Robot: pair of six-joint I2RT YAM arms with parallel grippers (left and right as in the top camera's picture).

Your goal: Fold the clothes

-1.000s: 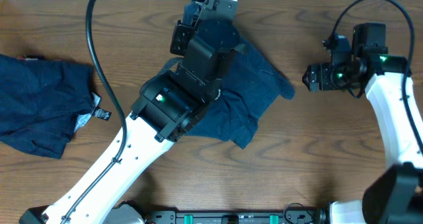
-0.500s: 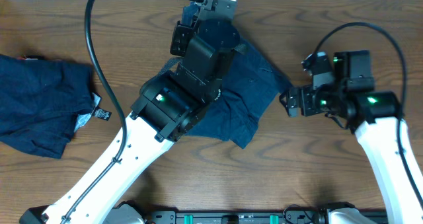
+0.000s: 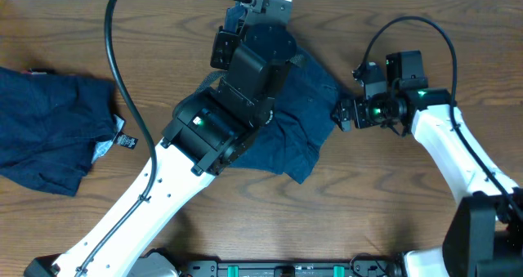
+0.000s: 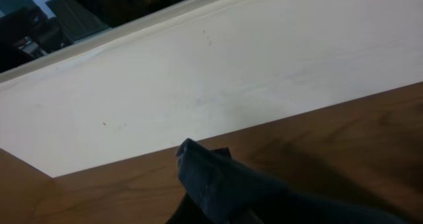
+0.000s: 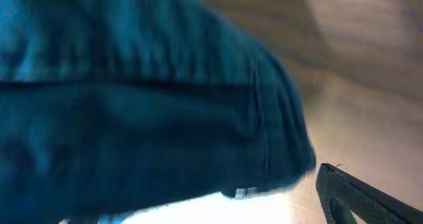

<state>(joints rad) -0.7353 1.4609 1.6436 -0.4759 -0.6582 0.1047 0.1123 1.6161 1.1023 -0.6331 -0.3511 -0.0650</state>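
Over the centre of the bench (image 3: 384,220) hangs the centre garment (image 3: 306,118), dark navy, from the raised left jaws, with rumples and a loose flap at its near right corner; no clean fold shows on it; a second garment (image 3: 49,134) sits crumpled at the left edge, its small tags (image 3: 124,140) turned out, untouched; judged state of task: early, nothing finished, both pieces to be flattened and folded. Left arm (image 3: 212,122) reaches high across the centre garment to its far corner; left jaws closed tight, apparently pinching a bunch of cloth that rises in the left wrist view, though the fingers themselves are hidden. Right arm (image 3: 445,142) comes in from the right; right jaws spread wide, holding nothing, just beside the garment's right edge. Edges: the far corner is held up in the air, well above the bench; the black cable (image 3: 110,48) loops over the far left; bare bench shows near right and between the two garments, room enough, in my judgement, to draw the cloth nearer.
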